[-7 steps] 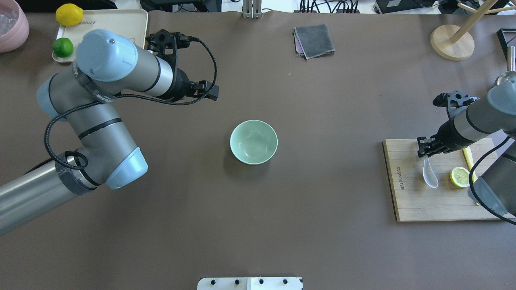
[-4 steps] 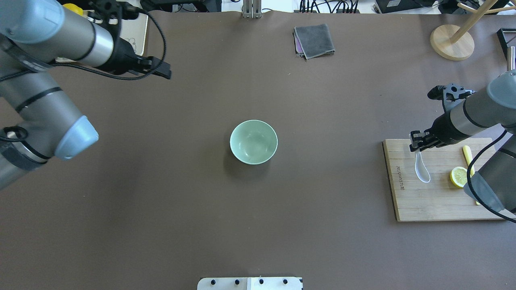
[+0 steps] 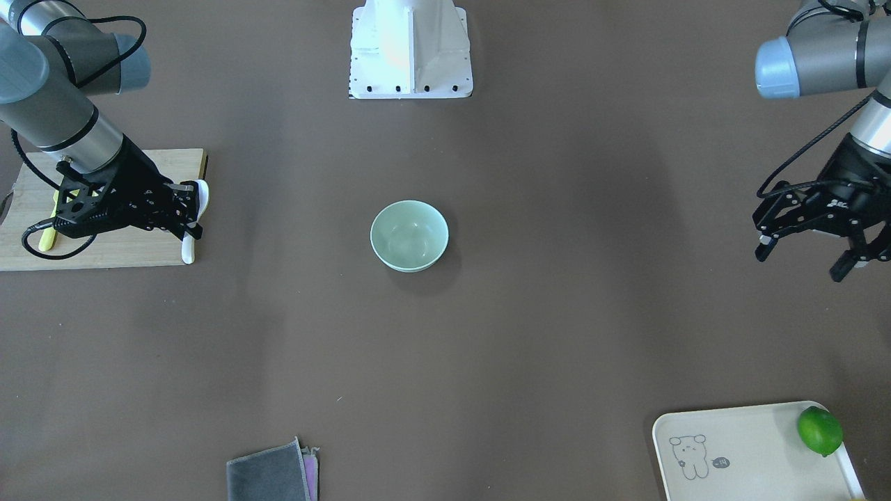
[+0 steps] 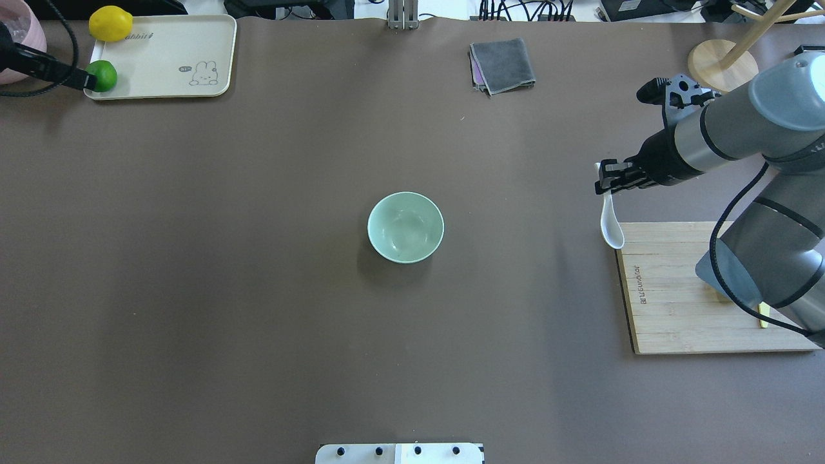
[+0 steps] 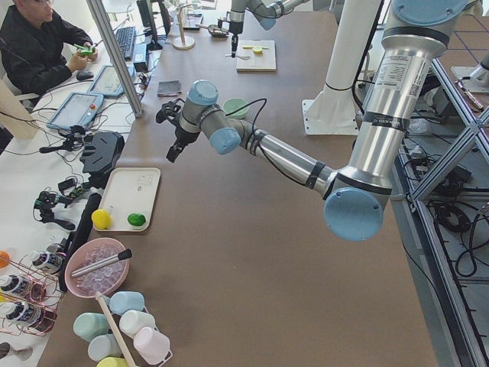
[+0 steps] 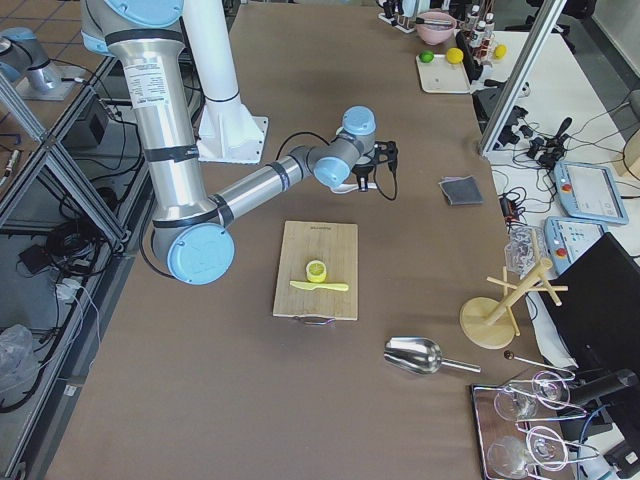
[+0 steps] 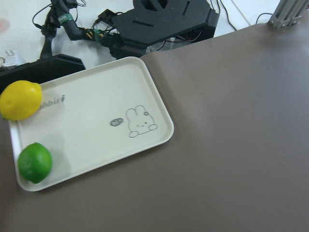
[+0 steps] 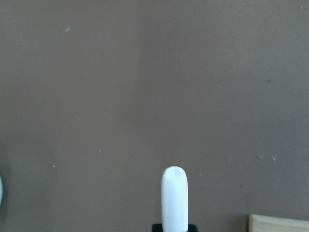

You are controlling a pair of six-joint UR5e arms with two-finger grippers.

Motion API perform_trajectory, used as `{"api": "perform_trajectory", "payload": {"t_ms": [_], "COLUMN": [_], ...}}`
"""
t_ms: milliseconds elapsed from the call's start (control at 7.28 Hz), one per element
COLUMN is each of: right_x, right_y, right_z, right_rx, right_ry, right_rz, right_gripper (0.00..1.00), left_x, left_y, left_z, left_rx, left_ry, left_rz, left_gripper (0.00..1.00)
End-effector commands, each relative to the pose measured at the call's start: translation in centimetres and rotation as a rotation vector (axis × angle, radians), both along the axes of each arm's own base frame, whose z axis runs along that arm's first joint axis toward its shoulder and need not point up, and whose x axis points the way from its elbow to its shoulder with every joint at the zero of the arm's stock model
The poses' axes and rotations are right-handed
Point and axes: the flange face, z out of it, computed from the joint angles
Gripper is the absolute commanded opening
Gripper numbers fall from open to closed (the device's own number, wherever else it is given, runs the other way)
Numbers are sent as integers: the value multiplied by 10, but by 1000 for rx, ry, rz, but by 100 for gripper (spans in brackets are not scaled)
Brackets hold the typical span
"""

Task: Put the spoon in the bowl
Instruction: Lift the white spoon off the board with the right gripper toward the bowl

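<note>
Overhead exterior shows the right hand (image 4: 604, 178) clamped on the handle of the spoon (image 4: 611, 227), scoop hanging by the board (image 4: 677, 309) corner, well apart from the bowl (image 4: 405, 227). Left hand (image 3: 800, 263) spread wide, holding nothing.

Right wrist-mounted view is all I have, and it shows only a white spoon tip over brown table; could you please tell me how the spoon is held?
Observer: The right end effector is shut on the spoon, holding it over the cutting board edge on the bowl side.
Operator: Thank you; where is the bowl?
Observer: The bowl sits mid-table, empty, well apart from the board, on the robot's left of it.
Operator: Is the left arm nearby?
Observer: No, the left end effector hovers open far off, near the tray.
</note>
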Motion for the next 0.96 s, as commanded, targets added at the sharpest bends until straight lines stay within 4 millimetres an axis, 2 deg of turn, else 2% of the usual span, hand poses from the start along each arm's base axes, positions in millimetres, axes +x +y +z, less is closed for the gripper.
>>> {"api": "perform_trajectory", "payload": {"t_ms": [0, 275, 412, 687, 824], "right_x": [-15, -74, -109, -178, -199], "right_y": [-17, -10, -11, -17, -26], "right_z": [-74, -118, -133, -170, -187], "right_rx": [124, 234, 251, 299, 307], "right_ry": [-46, -30, -25, 1, 6], "right_rz": [62, 113, 111, 161, 164], "right_gripper": [0, 0, 0, 0, 0], "left_x": [-17, -25, -28, -40, -44], "left_y": [1, 24, 25, 29, 35], "left_z": [49, 110, 127, 138, 159], "left_rx": [-25, -129, -159, -180, -216], "left_ry": [-60, -97, -107, -114, -126], "left_rz": [11, 14, 10, -5, -8], "left_gripper": [98, 98, 98, 98, 98]}}
